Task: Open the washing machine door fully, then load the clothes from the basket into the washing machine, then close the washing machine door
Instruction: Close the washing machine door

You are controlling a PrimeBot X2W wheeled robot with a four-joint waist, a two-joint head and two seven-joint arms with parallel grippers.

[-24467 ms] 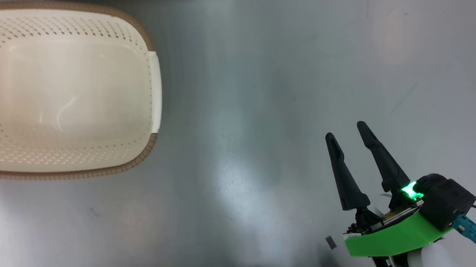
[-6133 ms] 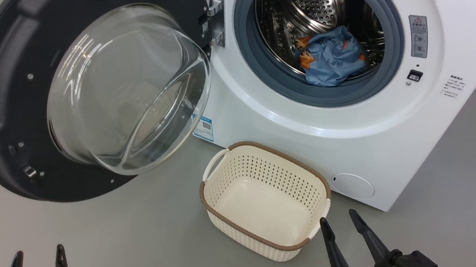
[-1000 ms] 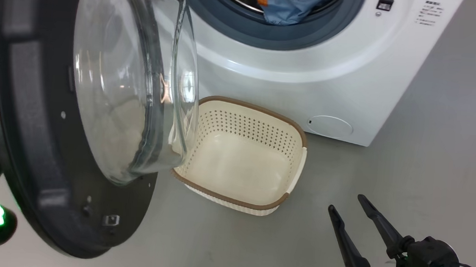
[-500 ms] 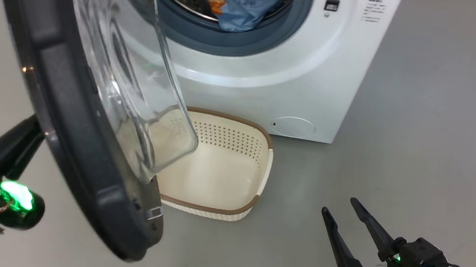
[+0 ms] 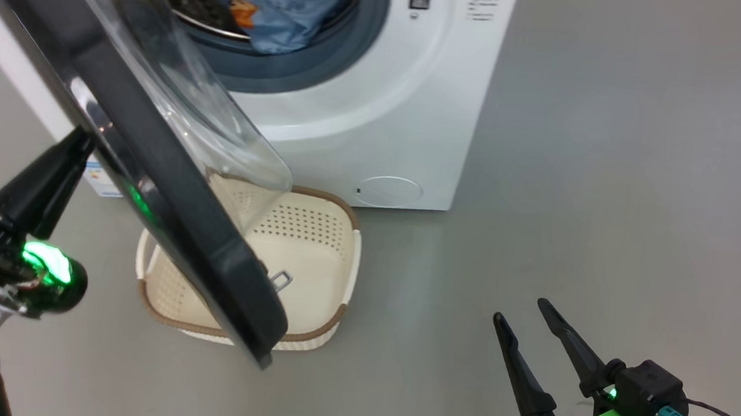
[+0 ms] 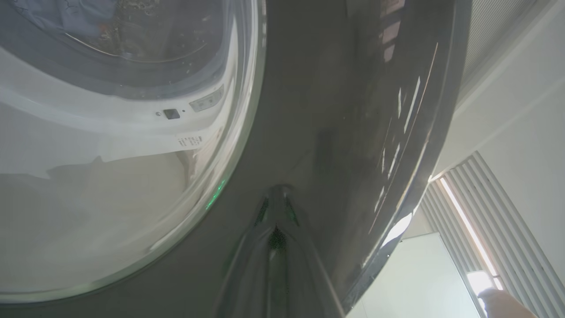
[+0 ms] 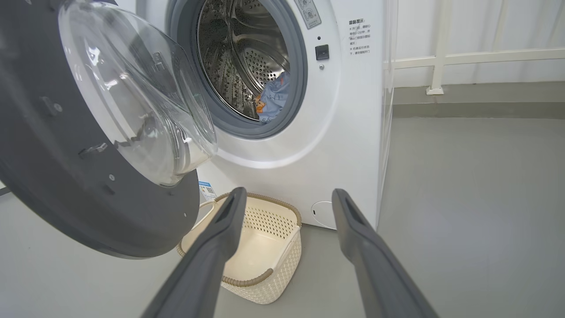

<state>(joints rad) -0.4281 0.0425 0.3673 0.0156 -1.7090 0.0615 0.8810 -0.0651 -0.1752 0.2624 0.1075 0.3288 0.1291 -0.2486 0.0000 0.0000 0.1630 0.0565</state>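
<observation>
The washing machine (image 5: 385, 103) stands with its door (image 5: 164, 218) partly swung, the black frame edge-on and the glass bowl toward the drum. The clothes (image 5: 274, 2) lie inside the drum and also show in the right wrist view (image 7: 273, 97). My left gripper (image 5: 74, 148) is shut, its tip against the door's outer face (image 6: 335, 110); in the left wrist view the left gripper (image 6: 276, 192) touches the glossy frame. The cream basket (image 5: 340, 258) sits on the floor below the door, nothing showing in it. My right gripper (image 5: 521, 312) hangs open at the lower right, holding nothing.
Bare grey floor (image 5: 610, 187) spreads to the right of the machine. A white wall with a rail (image 7: 441, 57) runs behind it. The door's lower edge hangs over the basket's left half (image 7: 265, 278).
The door has swung further toward the machine, with my shut left gripper following behind its outer face. The head view has turned, shifting the machine leftward. The right gripper stays open.
</observation>
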